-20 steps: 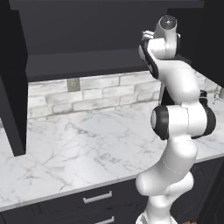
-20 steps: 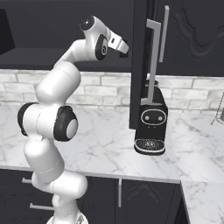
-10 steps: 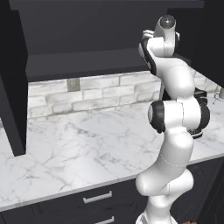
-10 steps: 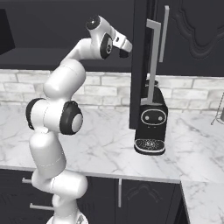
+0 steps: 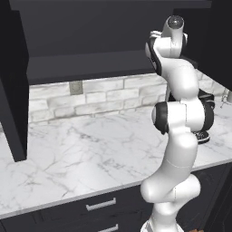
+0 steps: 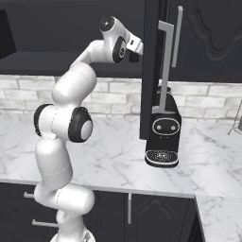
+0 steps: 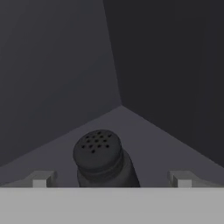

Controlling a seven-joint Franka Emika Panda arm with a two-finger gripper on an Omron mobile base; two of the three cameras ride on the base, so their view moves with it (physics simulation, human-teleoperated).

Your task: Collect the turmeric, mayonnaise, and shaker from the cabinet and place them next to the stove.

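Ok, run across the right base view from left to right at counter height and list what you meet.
Robot arm → open cabinet door with its silver handle → black coffee machine on the marble counter.

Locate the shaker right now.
In the hand view, the shaker stands on the cabinet floor near its back corner, between the open gripper's fingertips.

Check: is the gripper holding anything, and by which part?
Nothing is held. The gripper is open, its fingertips on either side of the shaker, not touching it.
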